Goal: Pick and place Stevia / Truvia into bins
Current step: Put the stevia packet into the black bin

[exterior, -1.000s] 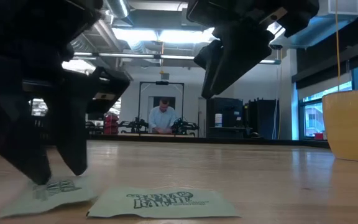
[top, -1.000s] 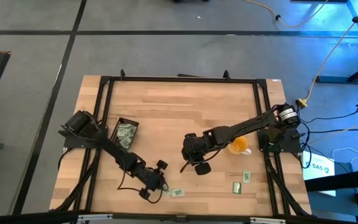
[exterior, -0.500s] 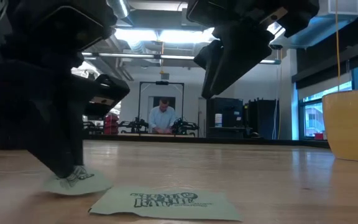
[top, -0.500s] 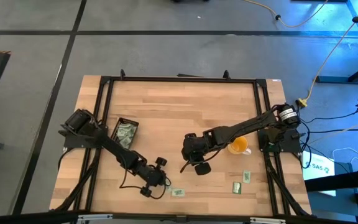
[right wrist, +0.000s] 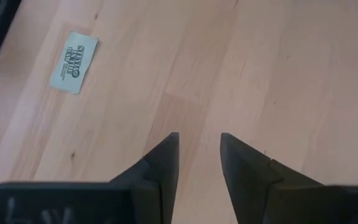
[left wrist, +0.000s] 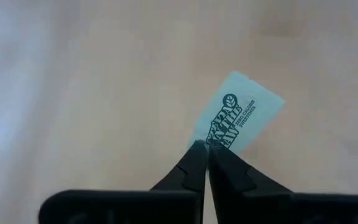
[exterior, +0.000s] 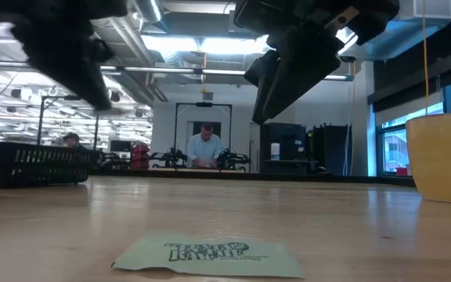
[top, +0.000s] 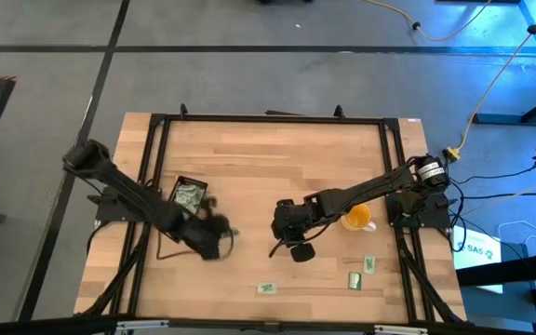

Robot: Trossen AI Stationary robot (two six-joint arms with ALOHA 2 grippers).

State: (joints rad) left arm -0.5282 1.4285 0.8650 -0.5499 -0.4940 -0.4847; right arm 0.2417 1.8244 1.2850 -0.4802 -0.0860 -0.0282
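Bright overhead light (left arm (top: 156, 209) blurred)

You are looking at a wooden table (top: 277, 158) inside a black frame. On it lie a black tray (top: 190, 197) with sachets inside, near the left edge, a yellow cup (top: 357, 219) on the right, and three loose sachets along the near edge: one (top: 267, 288) midway, two (top: 354, 279) (top: 368, 264) further right.
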